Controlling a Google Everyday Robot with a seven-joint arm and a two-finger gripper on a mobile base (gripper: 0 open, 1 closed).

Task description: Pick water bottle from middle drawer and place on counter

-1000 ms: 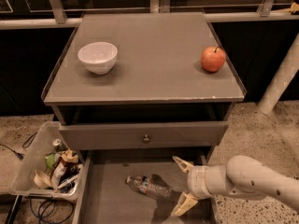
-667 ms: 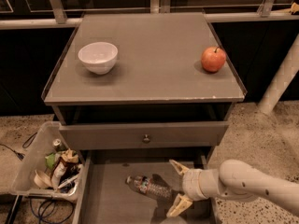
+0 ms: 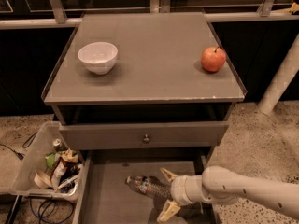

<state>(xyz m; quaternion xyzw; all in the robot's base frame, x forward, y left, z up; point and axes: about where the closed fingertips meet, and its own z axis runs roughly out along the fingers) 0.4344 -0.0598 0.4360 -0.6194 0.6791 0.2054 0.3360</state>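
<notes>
1. Leftward along the drawer the gripper (image 3: 160, 194) has slid since a second ago, nearer the water bottle (image 3: 145, 185); its two yellow fingers stand spread, one either side of the bottle's near end, not pinching it.
2. One water bottle lies on its side on the floor of the open middle drawer (image 3: 107, 197).
3. One white bowl (image 3: 97, 56) and one red apple (image 3: 213, 59) sit well apart on the counter (image 3: 154, 45).
4. One upper drawer front (image 3: 117, 135) is closed.
5. One clear bin (image 3: 31, 164) on the floor at left holds mixed rubbish.
</notes>
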